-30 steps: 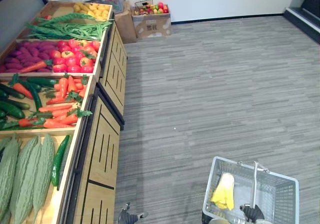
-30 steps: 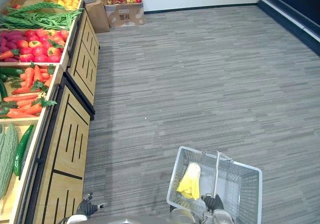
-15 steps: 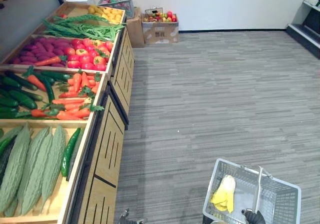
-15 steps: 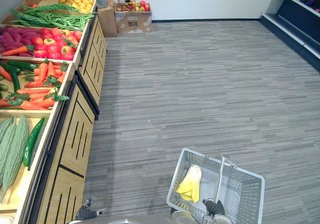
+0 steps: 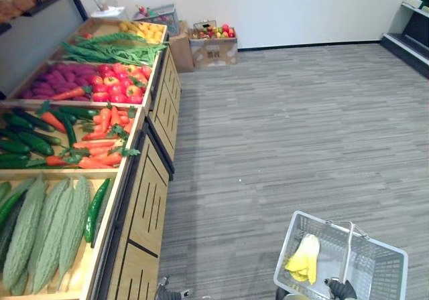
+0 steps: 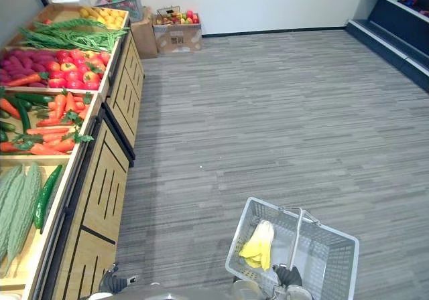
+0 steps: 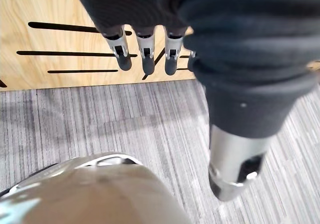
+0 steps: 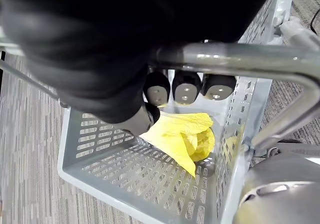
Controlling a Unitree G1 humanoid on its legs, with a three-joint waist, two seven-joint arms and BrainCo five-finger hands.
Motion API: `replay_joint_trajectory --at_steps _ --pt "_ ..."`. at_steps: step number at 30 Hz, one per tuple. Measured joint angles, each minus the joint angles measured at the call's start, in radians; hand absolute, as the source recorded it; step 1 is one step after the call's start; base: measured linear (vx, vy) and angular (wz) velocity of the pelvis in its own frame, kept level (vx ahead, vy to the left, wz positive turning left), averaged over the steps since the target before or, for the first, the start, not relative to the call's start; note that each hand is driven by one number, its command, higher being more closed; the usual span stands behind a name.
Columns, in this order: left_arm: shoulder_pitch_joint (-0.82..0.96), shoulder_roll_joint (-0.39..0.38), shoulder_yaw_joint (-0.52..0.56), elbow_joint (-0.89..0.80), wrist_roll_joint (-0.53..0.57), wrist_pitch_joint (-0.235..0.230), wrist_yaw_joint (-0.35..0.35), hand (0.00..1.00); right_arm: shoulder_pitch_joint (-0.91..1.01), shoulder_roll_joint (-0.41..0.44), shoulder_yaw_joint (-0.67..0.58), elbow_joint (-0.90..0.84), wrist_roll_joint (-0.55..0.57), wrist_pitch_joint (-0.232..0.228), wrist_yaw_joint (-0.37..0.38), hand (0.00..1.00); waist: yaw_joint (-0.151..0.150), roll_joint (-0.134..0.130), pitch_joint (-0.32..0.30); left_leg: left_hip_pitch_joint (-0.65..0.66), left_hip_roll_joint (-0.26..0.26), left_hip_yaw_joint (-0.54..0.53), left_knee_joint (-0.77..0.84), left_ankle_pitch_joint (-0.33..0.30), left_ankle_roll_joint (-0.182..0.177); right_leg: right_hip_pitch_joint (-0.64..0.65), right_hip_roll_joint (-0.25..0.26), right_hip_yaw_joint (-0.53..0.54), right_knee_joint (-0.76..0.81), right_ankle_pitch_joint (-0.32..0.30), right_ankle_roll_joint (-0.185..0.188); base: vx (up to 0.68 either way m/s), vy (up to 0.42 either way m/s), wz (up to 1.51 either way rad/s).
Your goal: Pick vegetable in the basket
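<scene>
Round basket handle (image 8: 245,60), right hand (image 8: 185,87), yellow vegetable (image 8: 182,134)

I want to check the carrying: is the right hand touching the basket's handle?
Touching. In the right wrist view the right hand has its fingers curled round the metal handle of the basket.

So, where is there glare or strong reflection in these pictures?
Right wrist view: bright glints on the handle in the right hand. Eye views: even light on the floor, no glare on the carrots. Left wrist view: the cabinet past the left hand is evenly lit.
</scene>
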Motion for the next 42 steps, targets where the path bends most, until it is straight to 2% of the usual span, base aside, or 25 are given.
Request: replay_joint_trajectory --at_steps 1,2,4,5,7,9,10,11,12,14,17,20,23,24,25,27,28,30,32,33,34,35,36,39,42 --pt "0.000 0.000 0.001 -0.001 0.000 0.003 0.000 0.00 0.000 -0.001 0.000 -0.001 0.000 0.002 -0.001 1.00 0.003 -0.005 0.007 -0.016 -0.002 -0.012 0.030 0.033 0.000 0.009 -0.012 0.002 0.002 -0.007 -0.001 0.12 -0.057 0.17" --pt "0.007 -0.006 0.002 -0.001 0.001 0.002 -0.003 0.00 -0.001 -0.006 -0.001 -0.005 0.000 0.007 -0.006 1.00 0.014 -0.008 0.009 -0.033 -0.013 -0.025 0.057 0.024 0.015 0.021 -0.027 0.003 0.001 -0.018 -0.002 0.11 -0.045 0.16" --pt "0.028 -0.020 0.014 -0.012 0.002 -0.004 -0.004 0.00 -0.009 -0.014 -0.009 -0.009 0.000 0.017 -0.009 1.00 0.027 -0.008 0.009 -0.051 -0.045 -0.031 -0.019 -0.092 0.028 0.023 -0.047 0.003 0.001 -0.028 0.000 0.09 -0.031 0.10" --pt "0.039 -0.021 0.015 -0.015 0.005 -0.005 -0.006 0.00 -0.018 -0.019 -0.014 -0.009 0.000 0.026 -0.010 1.00 0.041 -0.011 0.011 -0.066 -0.071 -0.034 -0.103 -0.112 0.031 0.024 -0.061 0.006 0.000 -0.033 0.007 0.09 0.027 0.03" --pt "0.070 -0.023 0.028 -0.014 0.011 -0.007 -0.014 0.00 -0.033 -0.023 -0.015 -0.015 -0.001 0.030 -0.008 1.00 0.045 -0.009 0.014 -0.081 -0.096 -0.061 -0.282 -0.090 0.032 0.035 -0.072 0.007 0.000 -0.047 0.025 0.13 0.096 -0.02" --pt "0.123 -0.027 0.040 -0.011 0.023 -0.007 -0.016 0.00 -0.025 -0.029 -0.019 -0.048 -0.001 0.028 0.004 1.00 0.049 0.006 0.016 -0.077 -0.091 -0.126 -0.502 -0.016 0.016 0.056 -0.066 0.018 -0.009 -0.062 0.048 0.21 0.251 -0.30" --pt "0.154 -0.031 0.041 0.013 0.026 -0.006 -0.016 0.00 -0.016 -0.029 -0.017 -0.055 -0.001 0.027 0.009 1.00 0.062 0.005 0.014 -0.080 -0.096 -0.130 -0.473 0.039 0.037 0.080 -0.072 0.048 -0.025 -0.071 0.062 0.28 0.326 -0.51" --pt "0.169 -0.033 0.039 0.022 0.035 -0.006 -0.016 0.00 -0.011 -0.027 -0.015 -0.055 -0.001 0.027 0.011 1.00 0.070 0.014 0.013 -0.079 -0.109 -0.128 -0.462 0.029 0.050 0.092 -0.075 0.058 -0.030 -0.069 0.065 0.34 0.301 -0.41" --pt "0.172 -0.038 0.027 0.036 0.054 -0.009 -0.016 0.00 -0.009 -0.026 -0.011 -0.058 -0.002 0.026 0.023 1.00 0.071 -0.012 0.011 -0.084 -0.128 -0.112 -0.429 -0.002 0.088 0.091 -0.099 0.078 -0.013 -0.072 0.061 0.23 0.178 -0.12" --pt "0.166 -0.026 0.019 0.036 0.062 -0.022 -0.024 0.00 -0.009 -0.024 -0.011 -0.067 -0.014 0.026 0.030 1.00 0.068 -0.035 0.024 -0.088 -0.164 -0.106 -0.389 -0.042 0.112 0.088 -0.139 0.087 0.015 -0.101 0.082 0.26 0.240 0.08" --pt "0.133 -0.010 -0.009 0.038 0.068 -0.030 -0.024 0.00 0.004 -0.021 -0.013 -0.071 -0.021 0.026 0.025 1.00 0.061 -0.040 0.012 -0.096 -0.207 -0.101 -0.342 -0.110 0.141 0.069 -0.182 0.110 0.081 -0.105 0.103 0.29 0.218 0.07" --pt "0.094 0.023 -0.039 0.046 0.082 -0.032 -0.039 0.00 0.001 -0.009 -0.021 -0.102 -0.023 0.001 0.000 1.00 0.063 -0.046 0.003 -0.015 -0.233 -0.082 -0.418 -0.111 0.145 -0.035 -0.216 0.132 0.337 -0.091 0.100 0.27 0.111 -0.08" --pt "0.068 0.036 -0.050 0.040 0.080 -0.029 -0.043 0.00 0.012 0.002 -0.012 -0.126 -0.048 -0.006 -0.018 1.00 0.038 -0.055 -0.027 0.078 -0.253 -0.073 -0.495 -0.097 0.168 -0.128 -0.264 0.090 0.575 0.014 0.076 0.35 0.078 0.07" --pt "0.067 0.041 -0.061 0.034 0.080 -0.029 -0.045 0.00 0.009 0.007 -0.012 -0.126 -0.048 -0.006 -0.021 1.00 0.036 -0.044 -0.032 0.115 -0.252 -0.073 -0.524 -0.099 0.170 -0.147 -0.276 0.076 0.634 0.064 0.069 0.40 0.029 -0.16" --pt "0.061 0.053 -0.086 0.019 0.081 -0.027 -0.042 0.00 0.007 0.024 -0.010 -0.126 -0.048 -0.007 -0.028 1.00 0.034 -0.044 -0.029 0.163 -0.239 -0.065 -0.557 -0.103 0.182 -0.199 -0.277 0.046 0.766 0.037 0.073 0.38 0.004 -0.23" --pt "0.049 0.065 -0.091 -0.005 0.080 -0.026 -0.039 0.00 0.003 0.033 0.000 -0.125 -0.049 -0.005 -0.027 1.00 0.033 -0.045 -0.024 0.209 -0.216 -0.057 -0.583 -0.104 0.182 -0.236 -0.251 -0.029 0.850 -0.074 0.041 0.29 -0.074 -0.22" --pt "0.016 0.067 -0.098 -0.036 0.079 -0.026 -0.039 0.00 0.002 0.031 0.005 -0.126 -0.049 -0.004 -0.027 1.00 0.031 -0.026 -0.013 0.256 -0.178 -0.048 -0.597 -0.104 0.182 -0.261 -0.199 -0.114 0.858 -0.150 0.014 0.23 -0.091 -0.17" --pt "-0.032 0.066 -0.102 -0.070 0.075 -0.026 -0.039 0.00 0.001 0.031 0.013 -0.131 -0.049 -0.004 -0.033 1.00 0.018 -0.018 -0.003 0.295 -0.148 -0.031 -0.596 -0.104 0.182 -0.283 -0.157 -0.168 0.779 -0.170 -0.011 0.24 -0.129 -0.12" --pt "-0.084 0.068 -0.106 -0.091 0.039 -0.029 -0.040 0.00 0.002 0.031 0.028 -0.147 -0.046 -0.005 -0.038 1.00 -0.009 -0.027 0.004 0.326 -0.132 -0.025 -0.594 -0.105 0.179 -0.314 -0.129 -0.170 0.599 -0.161 -0.002 0.31 -0.211 0.03" --pt "-0.111 0.081 -0.108 -0.113 0.035 -0.030 -0.041 0.00 0.006 0.034 0.030 -0.154 -0.045 -0.008 -0.039 1.00 -0.023 -0.049 0.004 0.344 -0.135 -0.021 -0.590 -0.120 0.150 -0.312 -0.115 -0.146 0.385 -0.077 0.005 0.32 -0.243 0.04" --pt "-0.123 0.097 -0.117 -0.135 0.013 -0.040 -0.042 0.00 0.017 0.042 0.031 -0.153 -0.046 -0.012 -0.039 1.00 -0.023 -0.101 -0.001 0.352 -0.160 -0.015 -0.579 -0.146 0.105 -0.305 -0.119 -0.109 0.234 0.121 -0.028 0.33 -0.251 -0.20" --pt "-0.149 0.068 -0.122 -0.119 0.001 -0.040 -0.043 0.00 0.000 0.030 0.029 -0.141 -0.046 -0.008 -0.040 1.00 -0.018 -0.056 0.020 0.364 -0.116 -0.011 -0.571 -0.175 0.075 -0.293 -0.070 -0.122 0.237 0.119 -0.037 0.28 -0.195 -0.40" --pt "-0.162 0.062 -0.134 -0.119 0.001 -0.053 -0.048 0.00 -0.021 0.032 0.026 -0.133 -0.047 -0.003 -0.046 1.00 -0.021 -0.034 0.023 0.349 -0.110 -0.022 -0.576 -0.182 0.070 -0.290 -0.044 -0.114 0.219 0.118 -0.042 0.23 -0.191 -0.45" --pt "-0.172 0.061 -0.157 -0.115 0.001 -0.088 -0.050 0.00 -0.025 0.045 0.009 -0.123 -0.048 0.007 -0.042 1.00 -0.021 -0.024 0.035 0.346 -0.102 -0.029 -0.576 -0.175 0.078 -0.270 -0.026 -0.107 0.245 0.085 -0.043 0.10 -0.102 -0.05" --pt "-0.159 0.058 -0.155 -0.114 0.001 -0.100 -0.055 0.00 -0.019 0.053 0.003 -0.116 -0.048 0.010 -0.043 1.00 -0.019 -0.031 0.041 0.358 -0.085 -0.057 -0.567 -0.193 0.073 -0.249 -0.027 -0.119 0.259 0.055 -0.042 0.03 -0.050 0.29"
